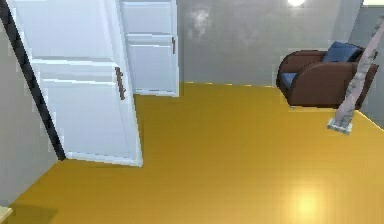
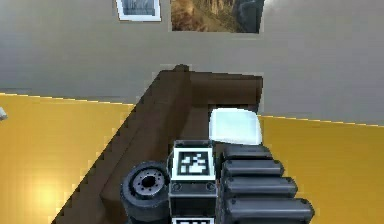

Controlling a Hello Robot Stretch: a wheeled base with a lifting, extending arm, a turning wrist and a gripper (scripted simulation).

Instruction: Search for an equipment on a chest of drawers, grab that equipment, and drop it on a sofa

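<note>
Nearest me, the dark arm (image 2: 250, 185) rises from the arm side view's bottom edge, with the end effector (image 2: 148, 192) left of its white marker square (image 2: 195, 163) and set against the brown sofa (image 2: 150, 120); I cannot tell its finger state or whether it holds anything. Whether the thin grey slanted rod (image 1: 350, 97) at the forward view's right edge, beside a brown armchair (image 1: 315, 78), is the equipment I cannot tell

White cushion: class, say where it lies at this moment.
Arm side view, right of centre: the white cushion lies on the brown sofa, below the large wall picture.
</note>
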